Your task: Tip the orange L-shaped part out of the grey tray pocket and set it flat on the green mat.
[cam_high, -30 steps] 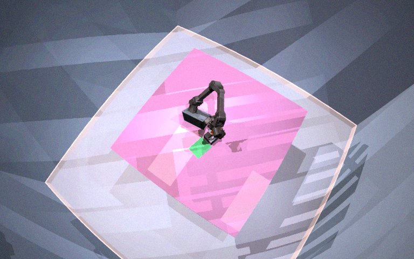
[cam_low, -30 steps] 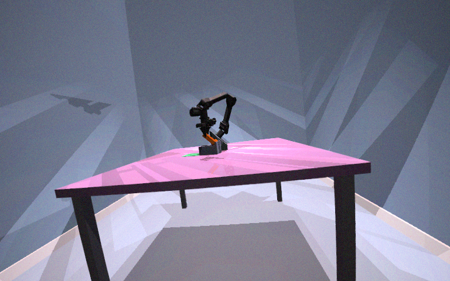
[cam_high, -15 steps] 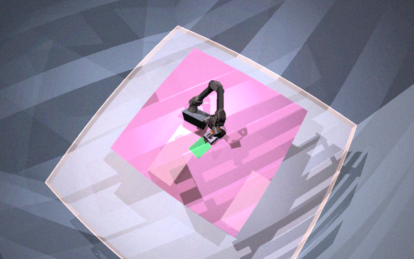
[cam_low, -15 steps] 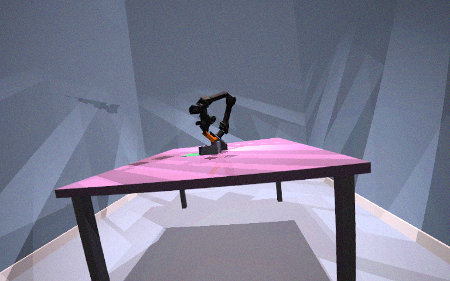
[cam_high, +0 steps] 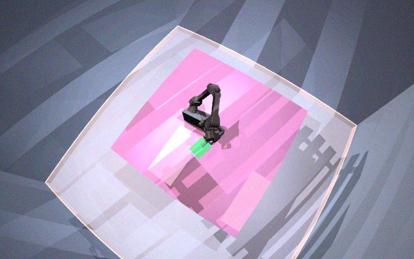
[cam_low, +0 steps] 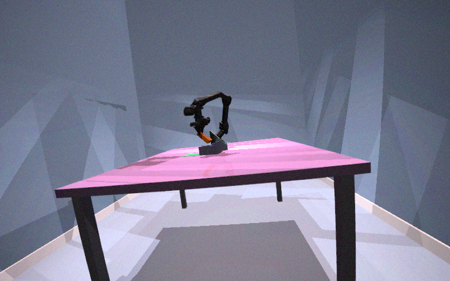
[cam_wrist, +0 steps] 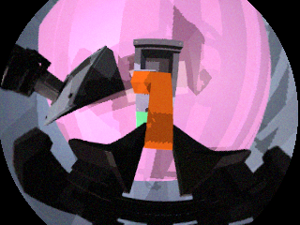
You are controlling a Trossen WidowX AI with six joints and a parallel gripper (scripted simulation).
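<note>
The orange L-shaped part [cam_high: 215, 132] [cam_low: 205, 137] [cam_wrist: 160, 96] is held in the air, tilted, with its L-shaped end lower and pointing away from the fingers. My gripper [cam_low: 199, 133] [cam_wrist: 159, 127] is shut on the part's straight end, one finger on each side. The grey tray [cam_low: 206, 151] [cam_wrist: 159, 43] stands below the part, and its pocket shows partly behind the L-shaped end in the wrist view. The green mat [cam_high: 198, 149] [cam_low: 190, 154] [cam_wrist: 141, 118] lies beside the tray, partly hidden by the part in the wrist view.
The arm's dark base box [cam_high: 194, 118] [cam_wrist: 96, 77] stands close to the tray, at the left in the wrist view. The pink table top [cam_high: 259, 122] [cam_low: 265, 158] carries everything, with patches of light and shadow across it.
</note>
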